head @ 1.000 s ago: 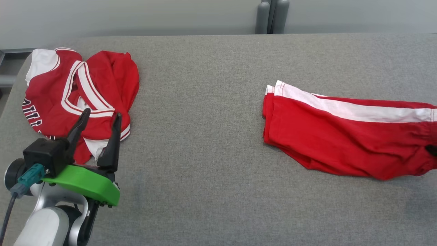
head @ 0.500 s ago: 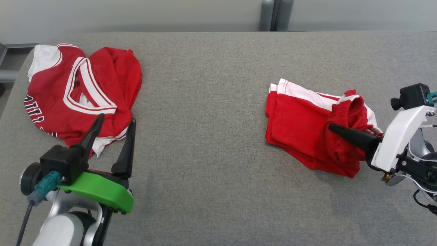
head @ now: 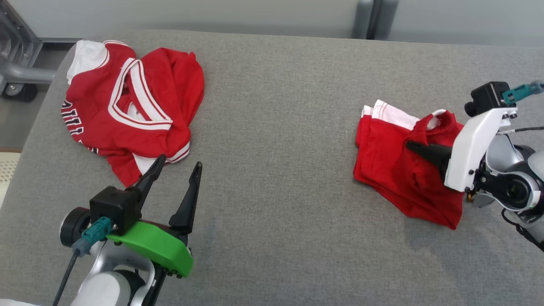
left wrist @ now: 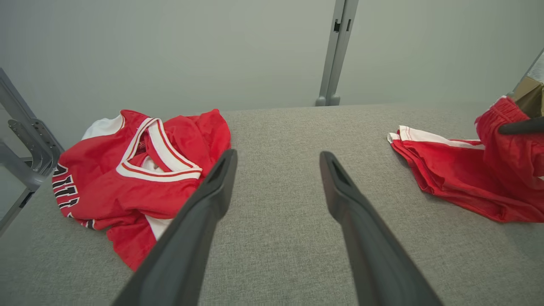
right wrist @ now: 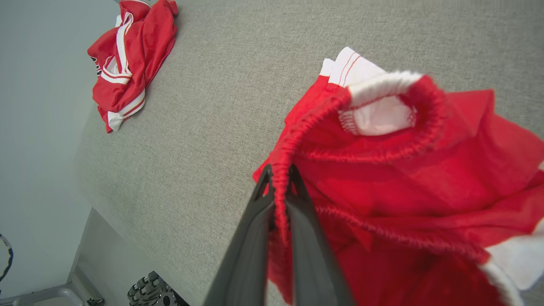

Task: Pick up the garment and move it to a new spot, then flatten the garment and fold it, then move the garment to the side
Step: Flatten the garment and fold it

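The garment, a pair of red shorts with white side stripes, lies on the right of the grey table, its waistband end lifted and doubled back over the rest. My right gripper is shut on the elastic waistband, which runs pinched between its two dark fingers. In the left wrist view the shorts lie at the right with a right finger over them. My left gripper hovers open and holds nothing, just in front of a crumpled red jersey.
The jersey, red with white trim and black letters, sits at the table's far left corner. The grey fabric table lies bare between the two garments. A metal frame stands off the left edge and a grey post behind.
The shorts lay stretched out to the right a second ago. My right gripper has carried the waistband end leftwards over the legs. The head view has shifted; my left gripper stays open.
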